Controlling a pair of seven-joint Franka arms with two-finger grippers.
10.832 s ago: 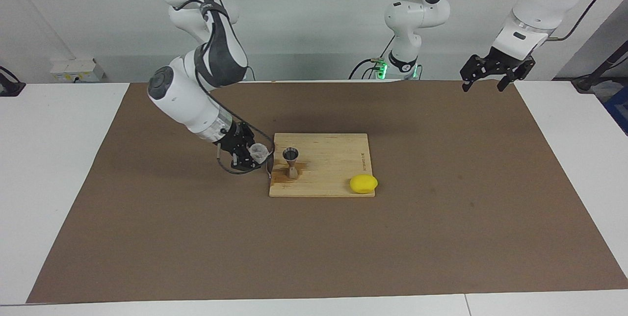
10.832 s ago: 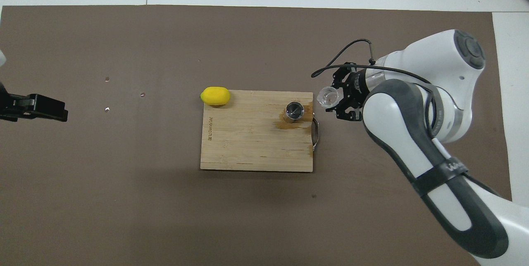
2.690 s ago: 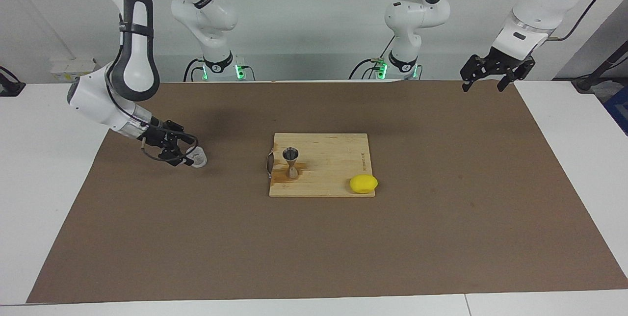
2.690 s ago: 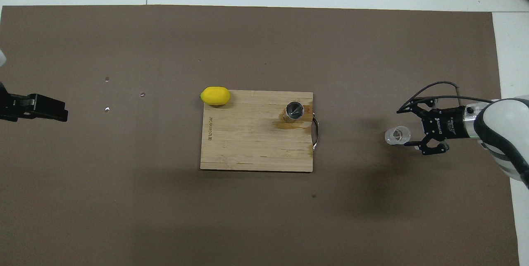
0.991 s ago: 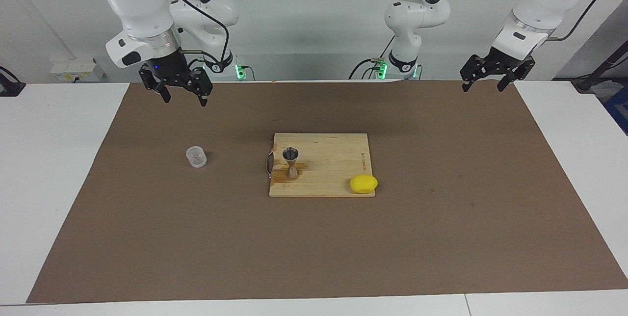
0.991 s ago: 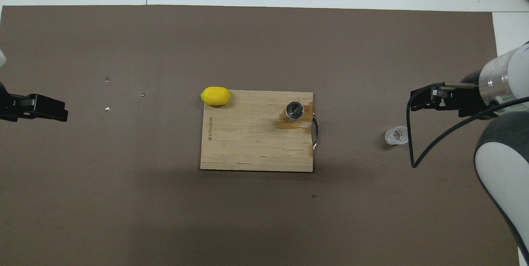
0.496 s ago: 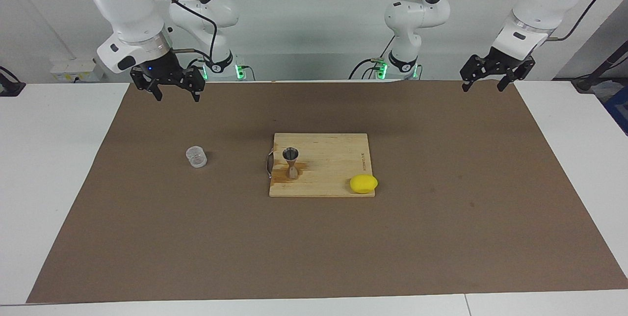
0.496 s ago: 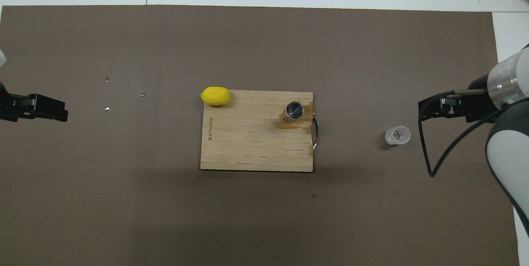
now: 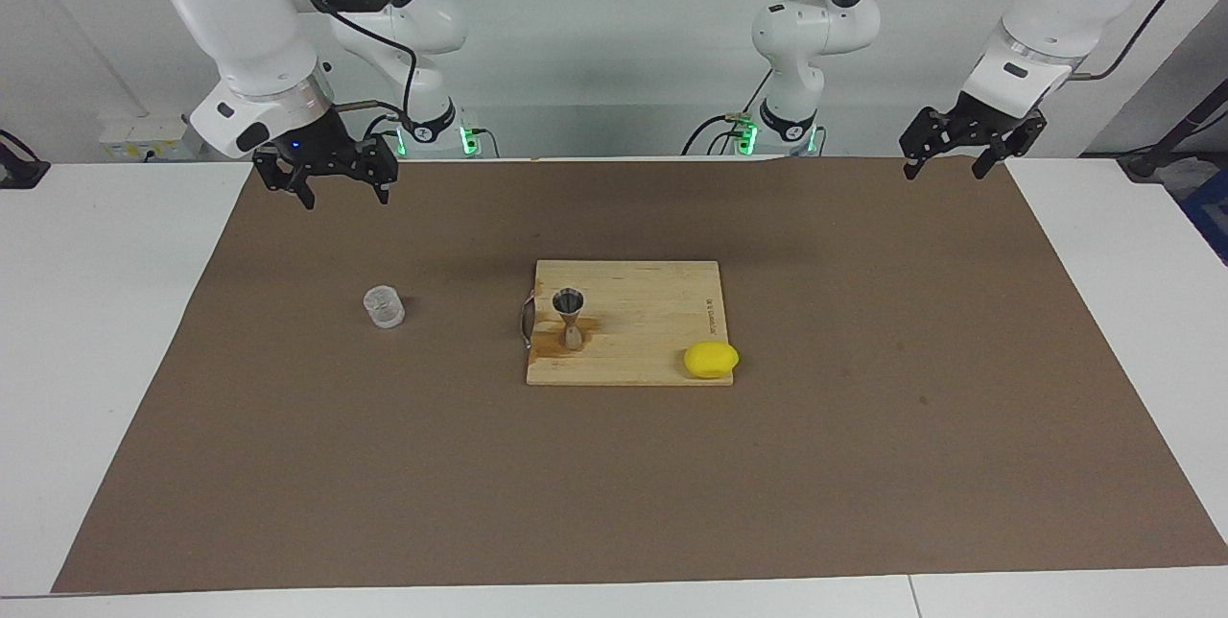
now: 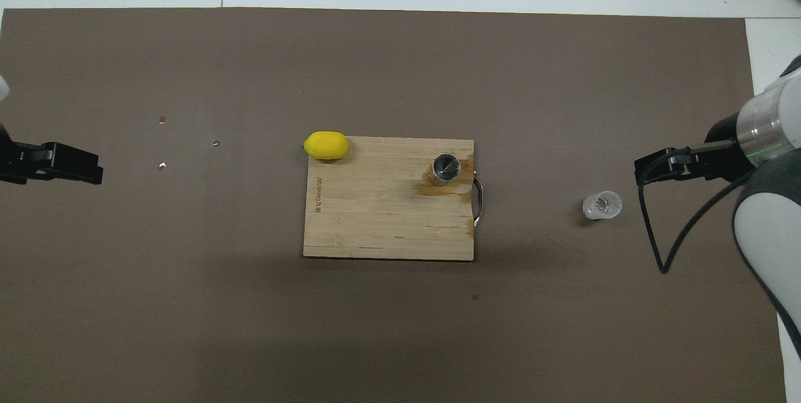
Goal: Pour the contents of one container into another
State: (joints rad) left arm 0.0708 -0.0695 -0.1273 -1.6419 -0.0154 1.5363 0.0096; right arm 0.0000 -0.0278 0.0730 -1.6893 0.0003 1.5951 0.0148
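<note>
The clear glass cup point(image 9: 384, 307) point(image 10: 602, 204) stands upright on the brown mat, beside the board toward the right arm's end of the table, with nothing touching it. The steel jigger point(image 9: 570, 316) point(image 10: 446, 169) stands upright on the wooden cutting board point(image 9: 652, 306) point(image 10: 375, 215), in a brown wet patch by the board's handle. My right gripper point(image 9: 345, 201) point(image 10: 651, 168) hangs open and empty, raised over the mat, almost straight above the glass. My left gripper point(image 9: 944, 173) point(image 10: 69, 168) waits open and empty over the mat at the left arm's end.
A yellow lemon point(image 9: 711, 360) point(image 10: 326, 145) lies at the board's corner farthest from the robots, toward the left arm's end. The board's metal handle point(image 9: 524, 320) faces the glass. The brown mat point(image 9: 863, 455) covers most of the white table.
The right gripper, earlier shut on the glass beside the jigger, set it on the mat, let go and rose. Over the last second it drifted slightly toward the right arm's end. The left arm stayed still.
</note>
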